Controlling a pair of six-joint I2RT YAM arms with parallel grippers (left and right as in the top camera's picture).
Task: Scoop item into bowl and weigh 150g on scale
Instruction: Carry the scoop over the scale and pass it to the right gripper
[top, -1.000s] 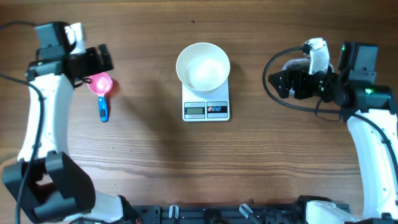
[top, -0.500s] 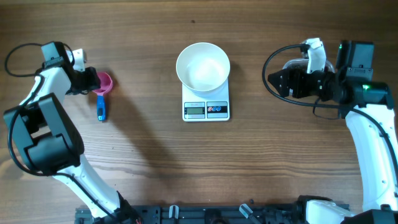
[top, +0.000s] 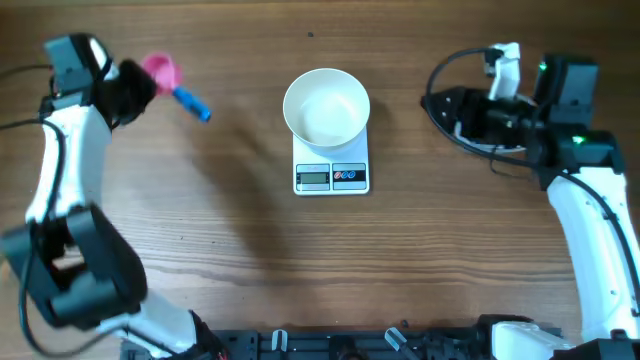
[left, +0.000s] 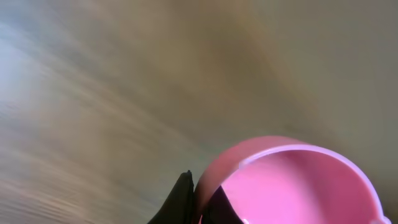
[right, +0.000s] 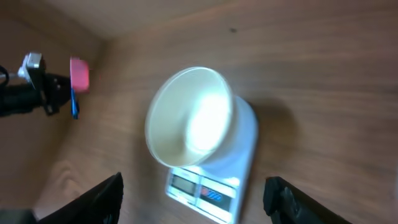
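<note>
Pink scoop (top: 160, 70), blue handle (top: 192, 103): probably light, rigid, slick plastic. Gripped at the cup end in the closed jaws of the left gripper (top: 128, 88), well left of the scale (top: 331, 172). The handle looks the surer hold. White bowl (top: 326, 106): empty, on the scale. Beads: not in view. Right gripper (right: 193, 182): jaws open, empty, right of the scale.

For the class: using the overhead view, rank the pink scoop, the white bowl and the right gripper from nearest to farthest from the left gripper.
1. pink scoop: far left, gripped by the left gripper.
2. white bowl: centre of the table, sitting on the scale.
3. right gripper: far right, open and empty.
</note>
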